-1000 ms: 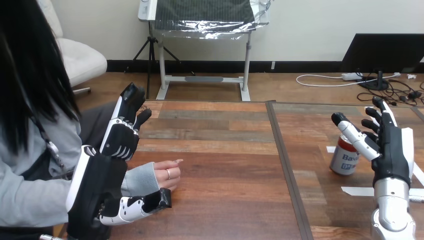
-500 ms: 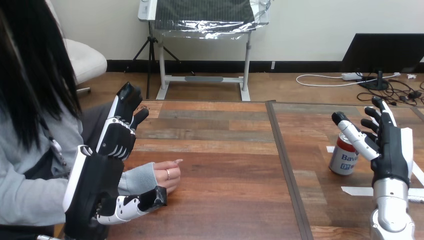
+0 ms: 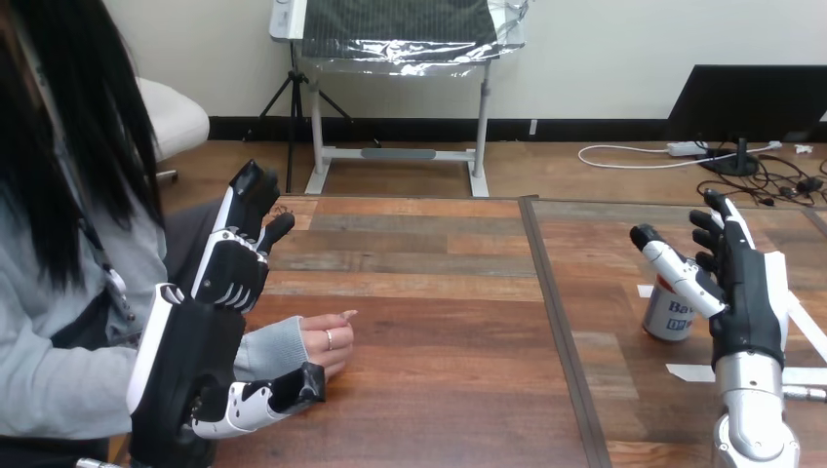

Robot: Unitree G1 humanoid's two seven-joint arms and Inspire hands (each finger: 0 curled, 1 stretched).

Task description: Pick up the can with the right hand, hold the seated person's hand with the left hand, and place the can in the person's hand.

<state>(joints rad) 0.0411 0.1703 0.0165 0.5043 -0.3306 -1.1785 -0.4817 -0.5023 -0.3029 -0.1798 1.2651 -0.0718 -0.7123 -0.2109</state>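
Red-and-white can [image 3: 669, 314] upright on the wooden table [image 3: 429, 292], right half, white tape strips [image 3: 690, 372] near it. Right hand [image 3: 746, 292] just right of the can, palm toward it, fingers straight up and spread, thumb angled across the can's top edge. Hand is wide open, nothing gripped; can't tell if the thumb touches. Left hand [image 3: 210, 327] at the table's left, also open: fingers straight up, thumb low in front of the person's hand [image 3: 327, 341], which rests on the wood. Sleeve sits between thumb and fingers, not clasped.
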